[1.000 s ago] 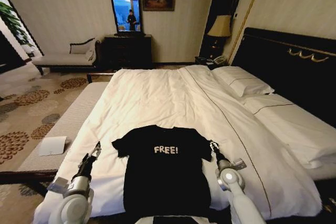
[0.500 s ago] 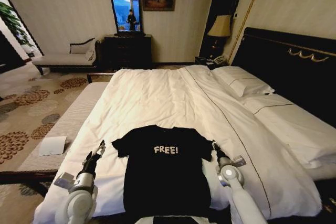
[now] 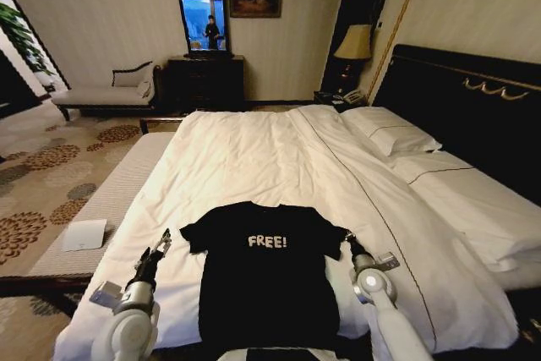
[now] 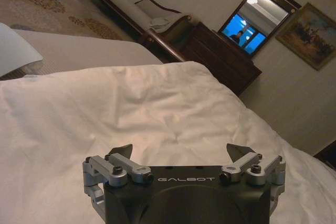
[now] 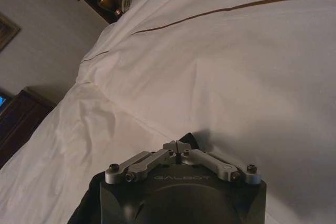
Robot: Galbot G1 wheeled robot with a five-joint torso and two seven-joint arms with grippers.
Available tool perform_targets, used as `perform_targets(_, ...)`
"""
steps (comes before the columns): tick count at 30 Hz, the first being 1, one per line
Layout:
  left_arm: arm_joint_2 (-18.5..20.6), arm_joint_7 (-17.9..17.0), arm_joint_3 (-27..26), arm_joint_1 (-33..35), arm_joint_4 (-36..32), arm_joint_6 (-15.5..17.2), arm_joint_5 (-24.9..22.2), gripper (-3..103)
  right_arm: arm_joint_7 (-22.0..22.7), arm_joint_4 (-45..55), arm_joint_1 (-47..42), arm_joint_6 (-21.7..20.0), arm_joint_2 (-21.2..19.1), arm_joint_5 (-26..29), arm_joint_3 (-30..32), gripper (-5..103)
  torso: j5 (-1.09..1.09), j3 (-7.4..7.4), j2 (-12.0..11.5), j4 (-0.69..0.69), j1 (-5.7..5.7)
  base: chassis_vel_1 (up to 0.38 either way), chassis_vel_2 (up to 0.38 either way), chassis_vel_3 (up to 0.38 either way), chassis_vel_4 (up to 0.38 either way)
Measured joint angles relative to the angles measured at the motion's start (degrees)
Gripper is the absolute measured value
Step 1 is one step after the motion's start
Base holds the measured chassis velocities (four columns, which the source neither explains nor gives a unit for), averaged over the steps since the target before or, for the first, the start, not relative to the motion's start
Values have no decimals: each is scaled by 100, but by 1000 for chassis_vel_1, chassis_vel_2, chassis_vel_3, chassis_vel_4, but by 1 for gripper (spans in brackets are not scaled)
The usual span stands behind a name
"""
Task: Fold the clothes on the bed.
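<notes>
Black cotton lies flat near the long side of the bed (image 3: 254, 150) closest to me: the T-shirt (image 3: 266, 272) with its white "FREE!" lettering facing up, sleeves spread to both sides on the white duvet (image 3: 245, 166). From my head I see my left gripper (image 3: 161, 241) just beside the left sleeve, over bare duvet, and my right gripper (image 3: 347, 238) at the tip of the right sleeve. My left wrist camera adds what the head cannot settle: the left gripper (image 4: 181, 151) has its fingers spread wide apart, with nothing between them, only wrinkled duvet ahead. My right wrist camera shows the right gripper (image 5: 178, 146) with fingertips pressed together, a dark scrap of the T-shirt (image 5: 190, 142) pinched at their meeting point against the white cover.
</notes>
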Motion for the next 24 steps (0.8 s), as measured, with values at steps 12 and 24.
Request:
perform_targets(12,125,-27,-167,27,10,9,-145,100,32,-96,-51,297,98,-559,-63,23,0,0,0,0,0,0,0,0,0)
perform_targets(24,72,-42,-204,153,-48,-2,-177,100,247,-30,78,125,96,-176,-75,66,0,0,0,1,0,0,0,0,0)
